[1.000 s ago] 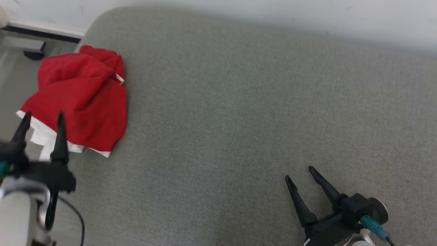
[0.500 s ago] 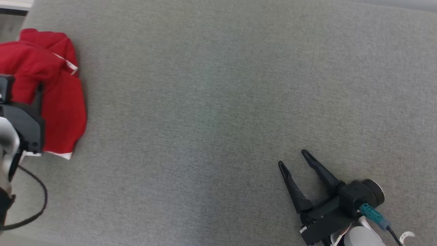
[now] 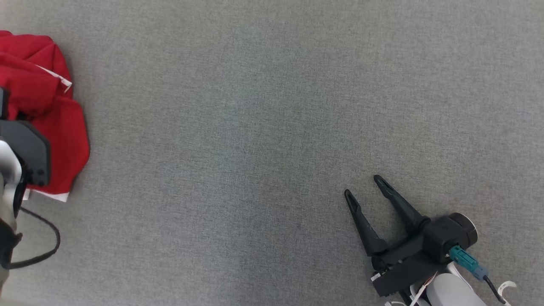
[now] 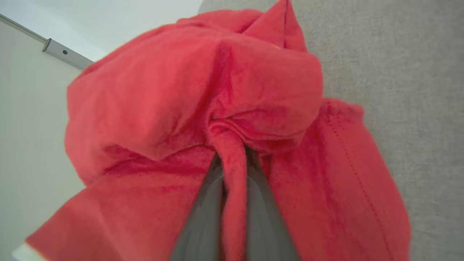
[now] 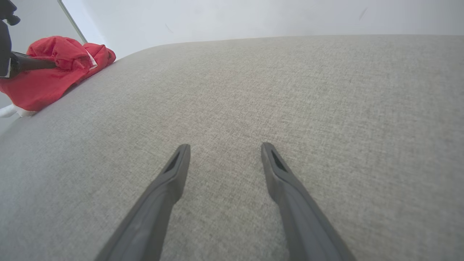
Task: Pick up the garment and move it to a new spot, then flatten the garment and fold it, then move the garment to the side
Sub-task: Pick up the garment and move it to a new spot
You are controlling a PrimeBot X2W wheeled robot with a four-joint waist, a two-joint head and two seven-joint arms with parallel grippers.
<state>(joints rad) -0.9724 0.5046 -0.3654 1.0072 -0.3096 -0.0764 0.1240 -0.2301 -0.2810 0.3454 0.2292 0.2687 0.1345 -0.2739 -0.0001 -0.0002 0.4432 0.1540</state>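
Where the grey fabric-covered surface (image 3: 255, 127) reaches the left edge of the head view, one red garment (image 3: 46, 106) lies in a bunched heap, partly cut off by the frame. It is the only piece of clothing in sight.

There are two end effectors, each with two long dark fingers. The left end effector (image 4: 233, 159) is pinched narrow on a raised fold of the garment. In the left wrist view the red cloth is gathered into a ridge that runs down between the two fingers, with the rest of the fabric puffed up above and to either side. The right end effector (image 3: 361, 186) rests well apart from the garment at the lower right, its jaws spread wide with nothing between them and only bare grey fabric beneath.

In the head view the garment's long axis runs from the top of the picture towards the bottom, roughly away from the robot and back towards it. A white hem (image 3: 46, 196) marks the near end, and a small strip of white trim (image 3: 57, 78) shows on the upper folds. From the right wrist view the heap sits near the rounded far-left corner of the surface, close to a pale wall (image 5: 253, 18). One dark cable (image 3: 42, 250) loops below the left arm.
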